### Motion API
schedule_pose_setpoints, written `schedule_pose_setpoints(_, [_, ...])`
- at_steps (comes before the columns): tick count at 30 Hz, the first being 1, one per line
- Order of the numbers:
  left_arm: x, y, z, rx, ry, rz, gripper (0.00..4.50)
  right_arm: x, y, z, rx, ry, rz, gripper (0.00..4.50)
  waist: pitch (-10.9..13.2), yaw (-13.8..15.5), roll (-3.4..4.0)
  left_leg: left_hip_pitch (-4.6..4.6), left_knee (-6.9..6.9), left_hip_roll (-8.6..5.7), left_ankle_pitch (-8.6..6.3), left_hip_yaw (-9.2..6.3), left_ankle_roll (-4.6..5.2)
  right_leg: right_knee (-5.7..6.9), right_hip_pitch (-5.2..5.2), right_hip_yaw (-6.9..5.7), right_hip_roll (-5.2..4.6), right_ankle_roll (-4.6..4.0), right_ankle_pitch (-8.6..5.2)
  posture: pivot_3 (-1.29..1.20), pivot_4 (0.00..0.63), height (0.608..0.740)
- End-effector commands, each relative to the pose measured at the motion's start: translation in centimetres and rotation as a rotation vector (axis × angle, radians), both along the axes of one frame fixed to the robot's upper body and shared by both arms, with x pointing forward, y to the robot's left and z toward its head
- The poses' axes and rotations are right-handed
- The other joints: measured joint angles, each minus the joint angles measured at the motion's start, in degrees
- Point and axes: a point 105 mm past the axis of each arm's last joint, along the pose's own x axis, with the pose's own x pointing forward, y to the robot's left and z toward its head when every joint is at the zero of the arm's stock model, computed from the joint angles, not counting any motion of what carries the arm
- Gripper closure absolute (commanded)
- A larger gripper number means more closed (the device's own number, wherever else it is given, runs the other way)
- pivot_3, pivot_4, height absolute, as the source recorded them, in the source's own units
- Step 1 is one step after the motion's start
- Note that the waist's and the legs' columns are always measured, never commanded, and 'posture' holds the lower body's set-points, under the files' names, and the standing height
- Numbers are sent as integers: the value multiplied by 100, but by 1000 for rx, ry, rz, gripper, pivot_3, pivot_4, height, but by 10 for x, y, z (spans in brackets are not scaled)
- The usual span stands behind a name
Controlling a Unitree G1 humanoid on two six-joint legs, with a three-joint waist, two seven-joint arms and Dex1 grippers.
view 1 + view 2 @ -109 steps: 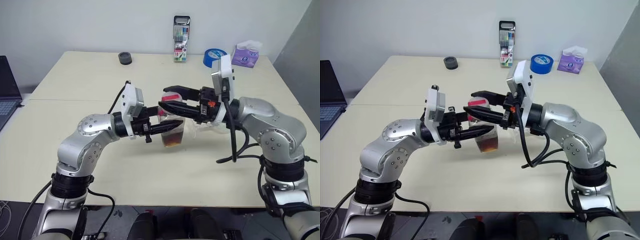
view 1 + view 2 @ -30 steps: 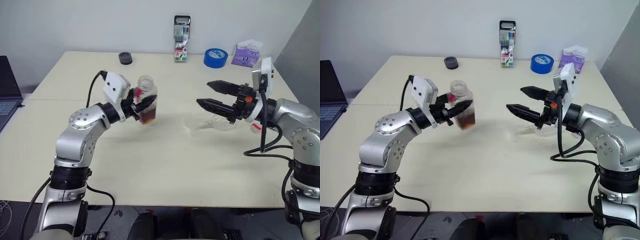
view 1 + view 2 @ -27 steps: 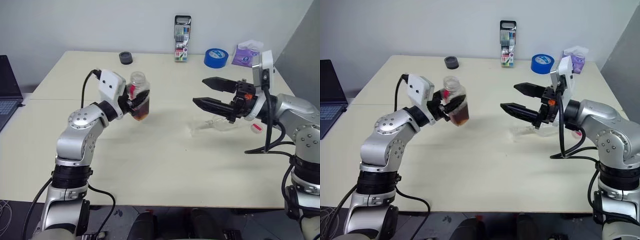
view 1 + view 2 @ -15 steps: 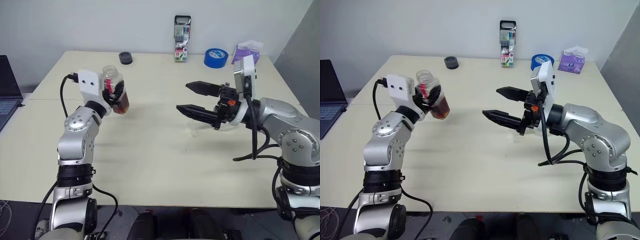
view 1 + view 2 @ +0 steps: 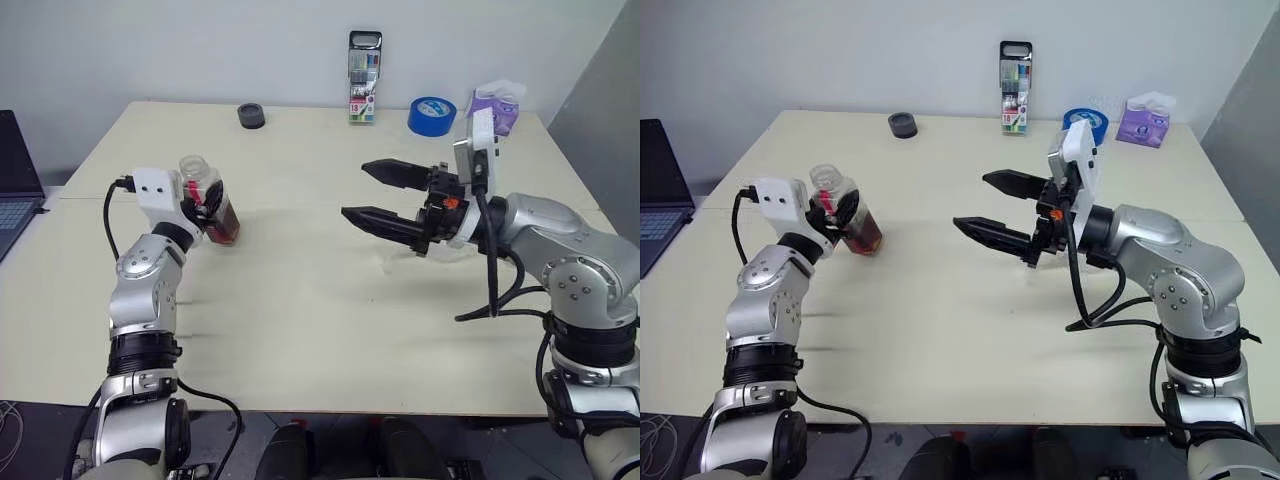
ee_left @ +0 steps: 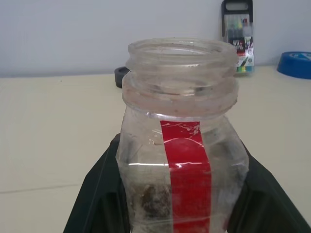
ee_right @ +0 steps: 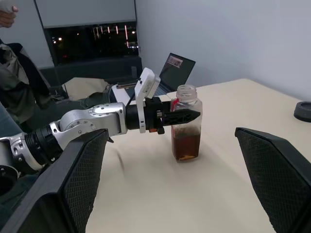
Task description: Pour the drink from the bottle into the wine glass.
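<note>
Bright, even overhead light fills the room. Soft, faint shadows lie on the pale worktop [image 5: 300, 300] beneath both arms. The bottle [image 6: 182, 145] shows small glints, close and sharp, while the background behind it looks slightly soft.

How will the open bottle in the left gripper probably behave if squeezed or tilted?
The bottle is likely light: the drink fills only its bottom. Its clear plastic may dent under the left gripper. Uncapped, it could spill if tipped.
</note>
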Motion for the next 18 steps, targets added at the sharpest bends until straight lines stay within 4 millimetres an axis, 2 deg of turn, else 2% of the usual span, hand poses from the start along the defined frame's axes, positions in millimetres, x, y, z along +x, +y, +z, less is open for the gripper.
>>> schedule_pose_setpoints(1, [-3, 8, 16, 33, -64, 17, 2607, -3, -1, 10, 22, -52, -2, 46, -1, 0, -1, 0, 0, 0, -1, 0, 1, 0, 0, 0, 0, 0, 0, 0, 150, 740])
schedule_pose_setpoints(8, [-2, 12, 5, 18, -37, 34, 2607, -1, -1, 9, 23, -53, -7, 46, -2, 0, -3, 1, 0, 0, -7, 0, 12, 1, 0, 0, 0, 0, 0, 0, 150, 740])
schedule_pose_setpoints(9, [-2, 13, 4, 18, -32, 36, 1926, -1, -1, 9, 22, -54, -8, 0, -2, 0, -3, 2, 0, 0, -8, 0, 15, 2, 0, 0, 0, 0, 0, 0, 150, 740])
schedule_pose_setpoints(14, [-2, 14, 2, 5, -23, 40, 414, 0, -1, 8, 20, -54, -14, 0, -2, -1, -3, 2, 1, 0, -8, 0, 15, 3, 0, 0, 0, 0, 0, 0, 150, 740])
schedule_pose_setpoints(16, [-2, 14, 2, 11, -20, 38, 70, 1, -2, 7, 19, -51, -20, 0, -3, -1, -4, 2, 1, 0, -8, 0, 15, 2, 0, 0, 0, 0, 0, 0, 150, 740])
schedule_pose_setpoints(18, [-3, 14, 2, 15, -19, 34, 70, 1, -2, 6, 18, -48, -24, 0, -2, -1, -4, 2, 0, 0, -8, 0, 14, 2, 0, 0, 0, 0, 0, 0, 150, 740])
